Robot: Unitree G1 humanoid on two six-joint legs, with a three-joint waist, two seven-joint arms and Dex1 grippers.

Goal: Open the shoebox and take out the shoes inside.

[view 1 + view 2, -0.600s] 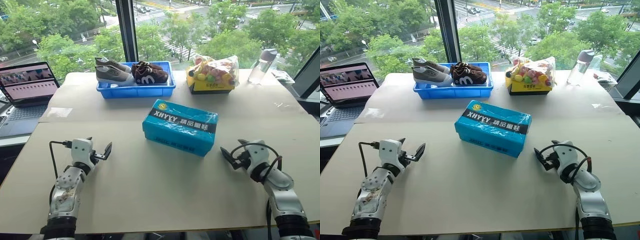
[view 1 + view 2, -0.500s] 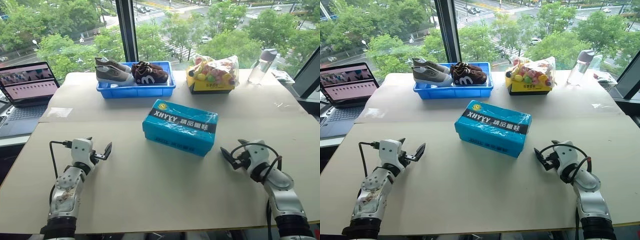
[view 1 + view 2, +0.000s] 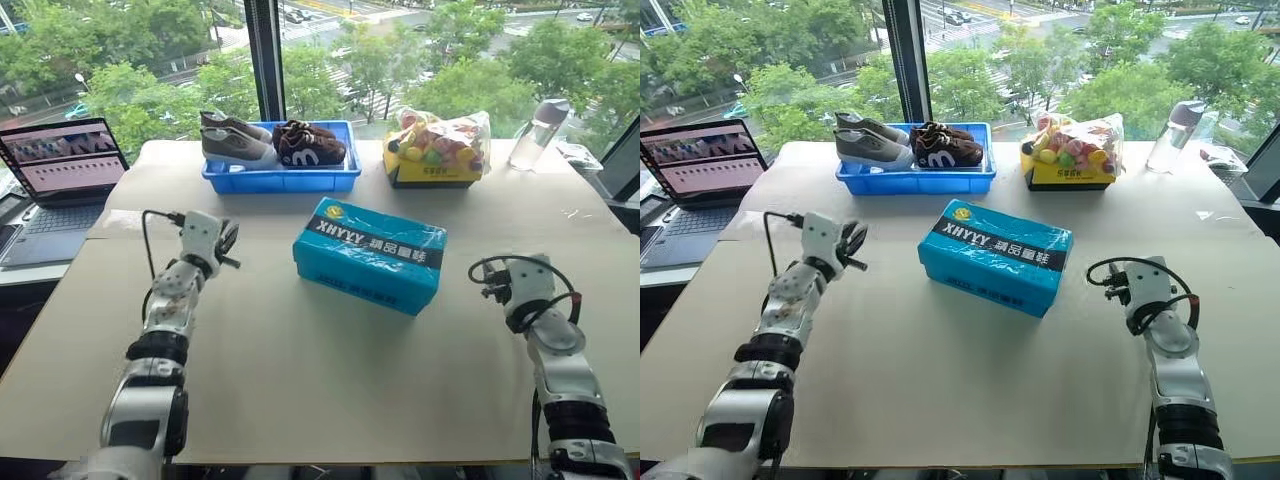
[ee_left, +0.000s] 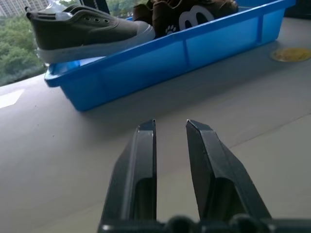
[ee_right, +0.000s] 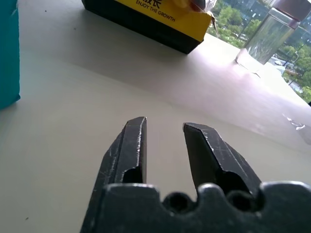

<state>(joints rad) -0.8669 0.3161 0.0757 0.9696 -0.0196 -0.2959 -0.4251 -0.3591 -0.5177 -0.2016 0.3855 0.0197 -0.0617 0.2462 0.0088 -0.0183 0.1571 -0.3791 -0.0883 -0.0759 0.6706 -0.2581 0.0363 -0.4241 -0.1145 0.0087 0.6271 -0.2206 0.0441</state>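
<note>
The bright blue shoebox [image 3: 370, 255] lies closed at the middle of the table, its black "XHYYY" band facing up. The shoes are hidden. My left gripper [image 4: 171, 124] hovers just above the table, left of the shoebox and clear of it. It points at the blue tray [image 4: 160, 56], its fingers nearly shut with nothing between them. My right gripper [image 5: 164, 121] stands to the right of the shoebox, low over the table, pointing forward. It is open by a narrow gap and holds nothing. The shoebox's end shows at the edge of the right wrist view [image 5: 7, 53].
The blue tray [image 3: 280, 180] at the back holds grey sneakers [image 3: 235, 140] and brown shoes [image 3: 312, 145]. A yellow snack box [image 3: 435, 160] and a clear bottle [image 3: 535, 130] stand at the back right. A laptop [image 3: 62, 165] sits off the table's left edge.
My left arm has reached forward from the near edge to beside the shoebox, and its fingers have nearly closed. My right hand has moved a little forward and turned from pointing left to pointing ahead.
</note>
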